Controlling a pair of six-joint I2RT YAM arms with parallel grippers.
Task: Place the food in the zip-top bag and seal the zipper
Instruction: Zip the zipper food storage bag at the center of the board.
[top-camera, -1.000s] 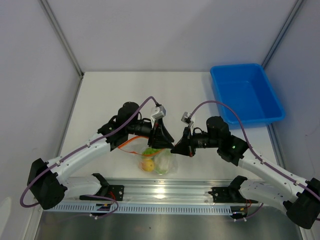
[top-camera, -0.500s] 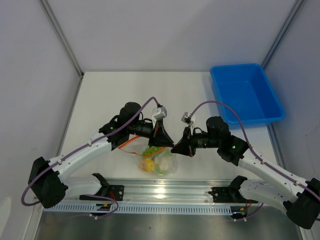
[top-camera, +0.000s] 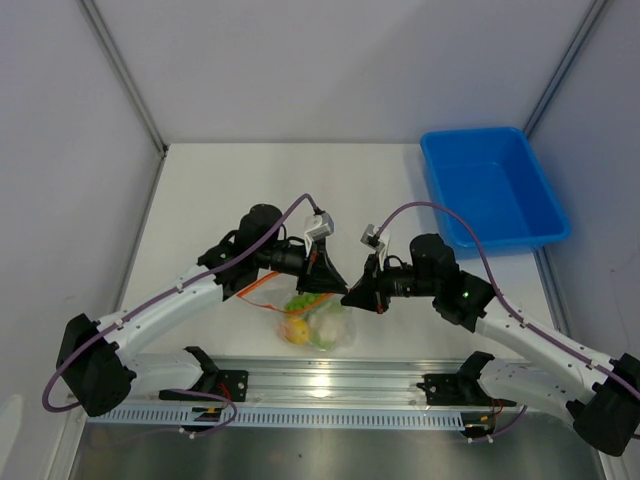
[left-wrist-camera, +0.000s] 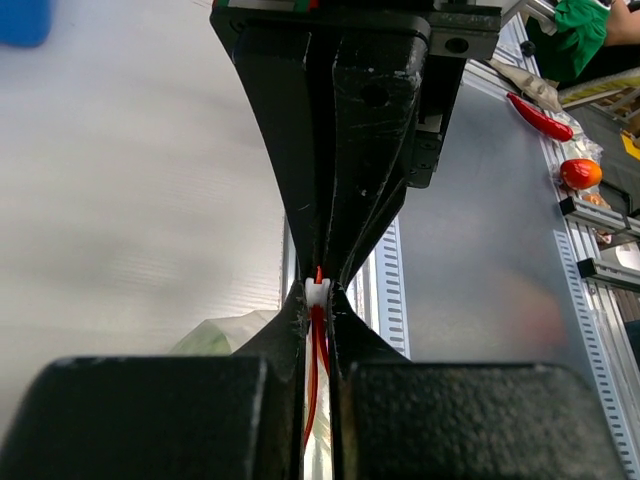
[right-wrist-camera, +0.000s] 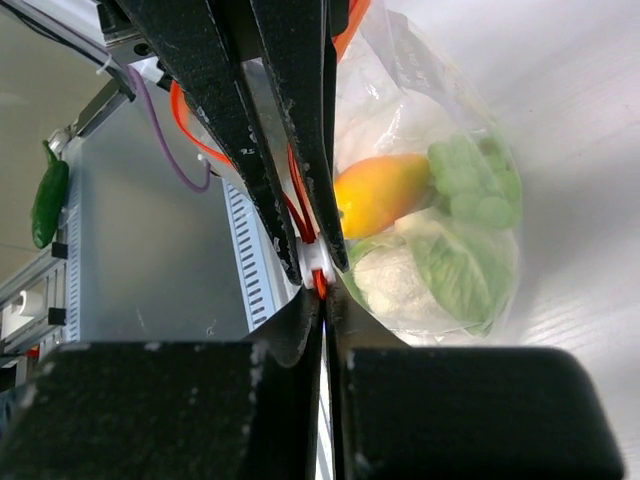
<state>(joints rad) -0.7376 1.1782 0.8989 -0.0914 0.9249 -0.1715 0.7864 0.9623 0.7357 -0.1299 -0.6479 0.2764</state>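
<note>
Right at the desk's (top-camera: 200, 200) front edge, the bag (top-camera: 318, 325) is sitting with the food already inside. I'm counting three pieces: one orange fruit (right-wrist-camera: 380, 190), one green cluster (right-wrist-camera: 470, 180) and one cauliflower (right-wrist-camera: 395, 280).

Just beyond it, two pincers are meeting tip to tip. The left pincer (top-camera: 333, 285) is clenched on the zipper (left-wrist-camera: 318, 335), and the right pincer (top-camera: 352, 297) is clamped on that same red strip from the opposite side. Between the tips there's what looks like a small white tab (left-wrist-camera: 318, 292), though it's too tiny to call.

So loading looks finished and the sealing step is under way. An orange loop of zipper is trailing off to the left of the bag in the top view, and I'd judge that stretch isn't pressed shut yet. The next move calls for one pincer to anchor the strip while the other runs along it toward that loose end, keeping it pinched and not dragging the bag.

Far off at the back right, one blue tray (top-camera: 490, 190) is sitting well apart. That makes one bag, one zipper and one tray.
</note>
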